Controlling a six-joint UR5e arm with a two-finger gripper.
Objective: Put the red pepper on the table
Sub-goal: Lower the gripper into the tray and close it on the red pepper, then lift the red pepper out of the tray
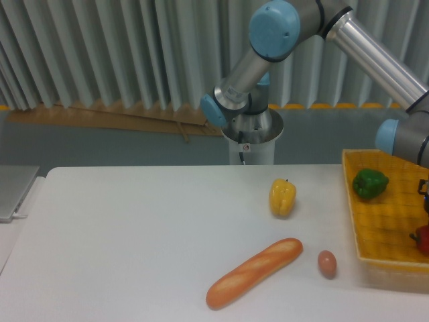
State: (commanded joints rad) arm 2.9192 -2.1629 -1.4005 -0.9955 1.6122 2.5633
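**Gripper mostly out of frame, red pepper in basket at right edge**

gripper (426, 194) barely visible: only a dark sliver at the right frame edge, above the basket; can't tell whether the fingers are apart or together; arm (362, 47) runs from the base behind the table up and across to the right, wrist cut off by the frame

red pepper (421, 239) sits in the yellow basket (375, 235), just below that sliver, near the basket's right side; more than half of it is cropped by the frame, so long axis can't be read, but the stem points left; contact with the gripper not discernible

green pepper (370, 183) in the basket's far part, well apart from the red one

table (120, 241): yellow pepper (282, 197) upright near centre-right; baguette (254, 272) lying diagonally, near end low-left; egg (326, 263) between baguette and basket, just beside the basket's left wall; left half of the tabletop is open white surface; grey object (13, 191) off the left edge
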